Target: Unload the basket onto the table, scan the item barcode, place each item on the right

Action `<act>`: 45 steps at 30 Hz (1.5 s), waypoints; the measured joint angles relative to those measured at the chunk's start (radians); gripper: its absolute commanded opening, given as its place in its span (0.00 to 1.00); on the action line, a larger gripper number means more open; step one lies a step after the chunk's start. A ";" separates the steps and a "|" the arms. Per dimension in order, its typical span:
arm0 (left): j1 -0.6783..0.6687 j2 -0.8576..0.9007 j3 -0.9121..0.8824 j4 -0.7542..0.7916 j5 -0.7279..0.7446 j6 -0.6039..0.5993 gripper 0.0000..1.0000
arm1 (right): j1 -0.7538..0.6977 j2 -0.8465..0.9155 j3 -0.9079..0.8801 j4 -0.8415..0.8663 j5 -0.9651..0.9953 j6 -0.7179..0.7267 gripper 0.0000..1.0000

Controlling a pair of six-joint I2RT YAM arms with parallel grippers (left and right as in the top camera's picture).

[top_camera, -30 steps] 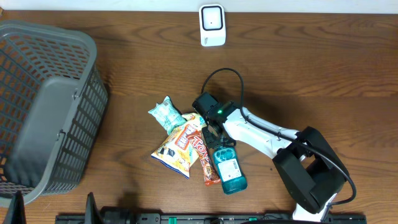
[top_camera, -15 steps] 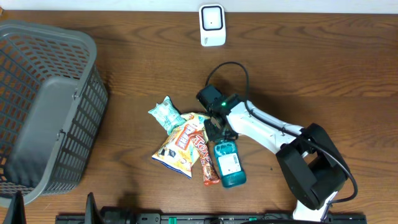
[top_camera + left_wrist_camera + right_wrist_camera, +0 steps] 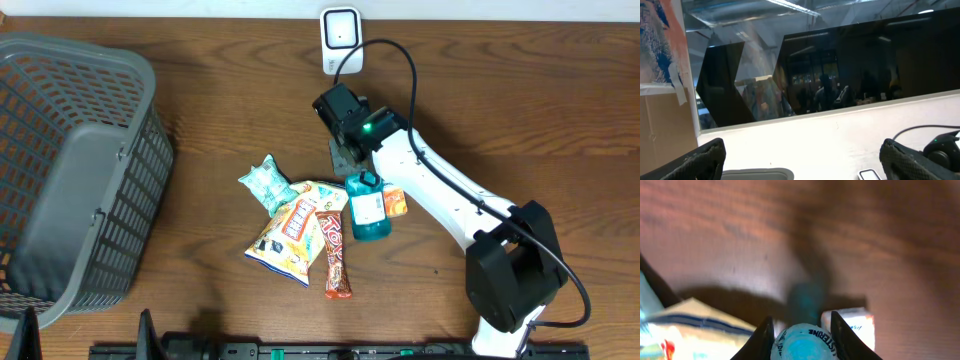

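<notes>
The wooden worktop (image 3: 520, 110) bore a grey basket (image 3: 140, 200) at the frame's left, a white scanner (image 3: 341, 38) at top centre, and snack packets (image 3: 290, 235) clustered near the middle.

Overhead top-down, right wrist near table (image 3: 715, 220)

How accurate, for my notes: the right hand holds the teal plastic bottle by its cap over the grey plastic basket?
Wrong place: the overhead view shows the right hand holds the teal plastic bottle by its cap over the brown wooden table.
</notes>
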 measured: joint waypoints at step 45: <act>0.000 0.000 0.000 0.000 0.000 0.000 0.98 | 0.000 0.000 0.028 0.409 0.201 0.000 0.21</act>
